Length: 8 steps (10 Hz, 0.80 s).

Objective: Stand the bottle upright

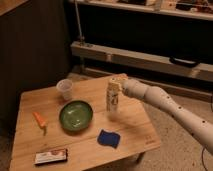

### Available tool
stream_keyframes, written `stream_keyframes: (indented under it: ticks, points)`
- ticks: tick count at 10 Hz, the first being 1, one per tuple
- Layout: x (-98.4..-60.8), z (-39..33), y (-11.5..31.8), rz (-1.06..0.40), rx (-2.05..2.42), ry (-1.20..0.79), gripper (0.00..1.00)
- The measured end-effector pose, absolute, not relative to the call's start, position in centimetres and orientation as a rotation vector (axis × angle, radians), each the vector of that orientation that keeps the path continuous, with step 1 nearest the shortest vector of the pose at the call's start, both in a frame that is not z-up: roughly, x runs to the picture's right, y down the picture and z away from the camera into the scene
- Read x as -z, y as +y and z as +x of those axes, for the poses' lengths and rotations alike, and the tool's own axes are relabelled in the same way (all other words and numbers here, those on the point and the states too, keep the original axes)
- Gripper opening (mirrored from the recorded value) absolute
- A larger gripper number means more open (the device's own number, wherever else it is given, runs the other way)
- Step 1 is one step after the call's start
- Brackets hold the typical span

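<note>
The bottle (113,99) is slim and cream-white with a printed label. It stands nearly upright over the wooden table (135,127), just right of the green bowl (76,115). My gripper (118,82) comes in from the right on a white arm and is shut on the bottle's top end. I cannot tell whether the bottle's base touches the tabletop.
A translucent plastic cup (65,88) stands at the table's back left. An orange carrot-like item (39,120) lies at the left, a mostly white flat packet (51,156) with dark edges at the front left, a blue sponge (108,139) in front of the bowl. Metal shelving runs behind.
</note>
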State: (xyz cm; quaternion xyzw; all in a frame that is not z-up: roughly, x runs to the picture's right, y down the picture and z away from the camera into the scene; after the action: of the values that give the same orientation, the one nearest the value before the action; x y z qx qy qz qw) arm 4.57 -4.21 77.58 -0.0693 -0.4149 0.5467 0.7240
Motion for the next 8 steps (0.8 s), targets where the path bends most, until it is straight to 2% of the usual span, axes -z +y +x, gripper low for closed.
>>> stream_keyframes:
  ticks: [7, 8]
  points:
    - [-83.6, 3.6, -4.6, 0.048, -1.183, -1.016, 0.00]
    - [-84.3, 3.6, -4.8, 0.061, -1.178, -1.018, 0.04]
